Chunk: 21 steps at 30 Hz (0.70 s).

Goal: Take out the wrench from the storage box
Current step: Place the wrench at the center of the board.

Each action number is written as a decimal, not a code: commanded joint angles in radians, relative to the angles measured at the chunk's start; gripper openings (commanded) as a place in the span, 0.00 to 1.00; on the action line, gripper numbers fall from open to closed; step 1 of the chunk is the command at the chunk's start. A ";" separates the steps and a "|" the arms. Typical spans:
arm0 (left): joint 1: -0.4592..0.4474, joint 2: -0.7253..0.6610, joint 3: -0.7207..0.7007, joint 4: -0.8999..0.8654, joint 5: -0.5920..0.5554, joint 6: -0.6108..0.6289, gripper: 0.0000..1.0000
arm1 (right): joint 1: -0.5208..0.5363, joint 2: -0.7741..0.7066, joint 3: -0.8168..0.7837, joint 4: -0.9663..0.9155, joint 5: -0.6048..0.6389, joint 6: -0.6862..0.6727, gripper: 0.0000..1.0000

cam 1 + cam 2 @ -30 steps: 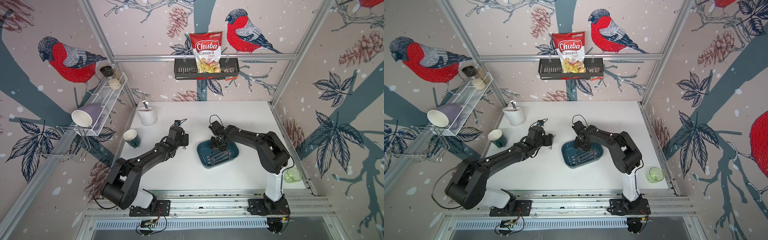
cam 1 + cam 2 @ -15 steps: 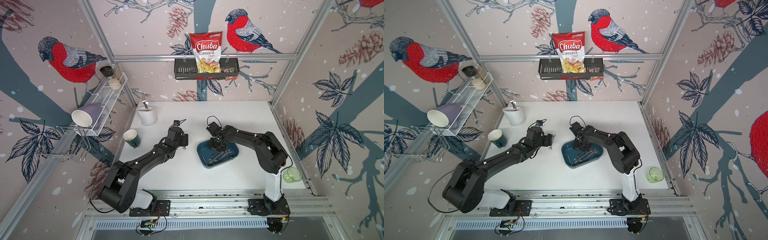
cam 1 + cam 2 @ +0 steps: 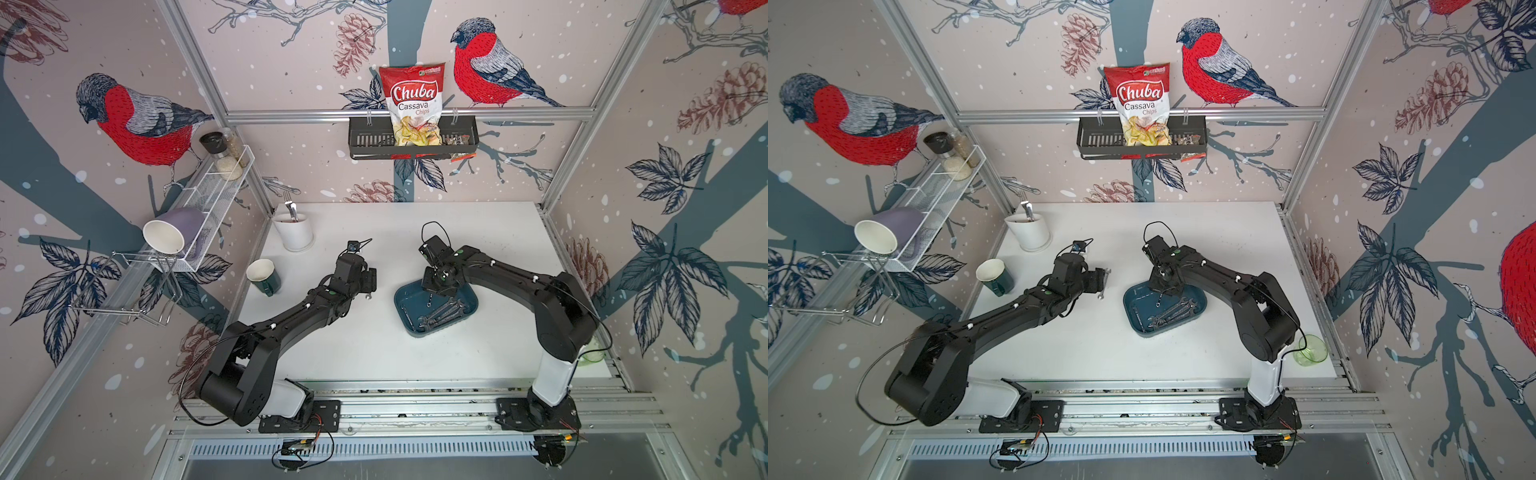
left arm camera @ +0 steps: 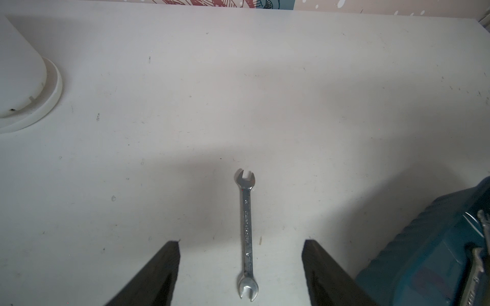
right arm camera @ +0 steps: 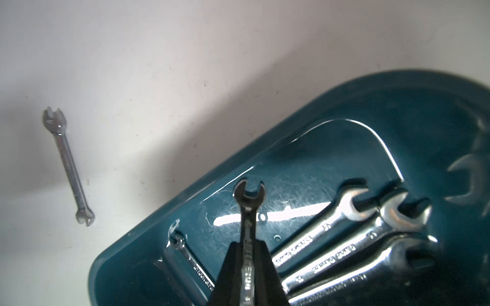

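Note:
The teal-blue storage box (image 3: 402, 297) (image 3: 1133, 301) lies right of the table's middle, with several steel wrenches (image 5: 318, 238) along its near side. My right gripper (image 3: 432, 291) (image 5: 248, 247) hangs over the box's far half, shut on a small wrench (image 5: 249, 209) whose free open end points down over the box floor. Another small wrench (image 4: 246, 233) (image 5: 69, 167) lies flat on the white table left of the box. My left gripper (image 4: 241, 241) (image 3: 368, 282) hovers over that wrench, open, with a finger on each side and touching nothing.
A white utensil holder (image 3: 293, 232) and a dark green mug (image 3: 264, 276) stand at the back left. A wire shelf (image 3: 208, 199) with a lilac cup lines the left wall. A black wall basket (image 3: 365, 139) holds a chips bag. A green glass (image 3: 1310, 351) sits front right.
My right gripper has closed on a small wrench inside the box and lifted it slightly. The left arm has barely moved and stays open over the table wrench.

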 commanded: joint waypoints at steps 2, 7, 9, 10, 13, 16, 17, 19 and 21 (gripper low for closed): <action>0.002 0.002 -0.001 0.037 -0.011 0.009 0.77 | -0.015 -0.062 0.018 -0.067 0.059 -0.010 0.08; 0.001 0.002 -0.001 0.034 -0.013 0.011 0.78 | -0.094 -0.150 0.024 -0.122 0.108 -0.055 0.08; 0.000 0.003 -0.001 0.033 -0.012 0.010 0.78 | -0.166 -0.190 0.015 -0.146 0.127 -0.096 0.08; 0.001 0.003 -0.001 0.034 -0.011 0.011 0.78 | -0.204 -0.208 0.006 -0.155 0.138 -0.119 0.08; 0.000 0.003 0.001 0.032 -0.001 0.009 0.78 | -0.328 -0.255 -0.036 -0.147 0.144 -0.209 0.08; 0.001 -0.001 0.002 0.032 0.016 0.004 0.79 | -0.440 -0.279 -0.105 -0.099 0.135 -0.305 0.07; -0.001 -0.007 0.004 0.031 0.022 0.003 0.82 | -0.475 -0.274 -0.125 -0.086 0.121 -0.334 0.06; -0.008 -0.028 0.007 0.034 0.036 0.001 0.85 | -0.516 -0.262 -0.164 -0.054 0.111 -0.376 0.06; -0.028 -0.045 0.026 0.028 0.049 0.011 0.85 | -0.547 -0.237 -0.187 -0.041 0.089 -0.411 0.06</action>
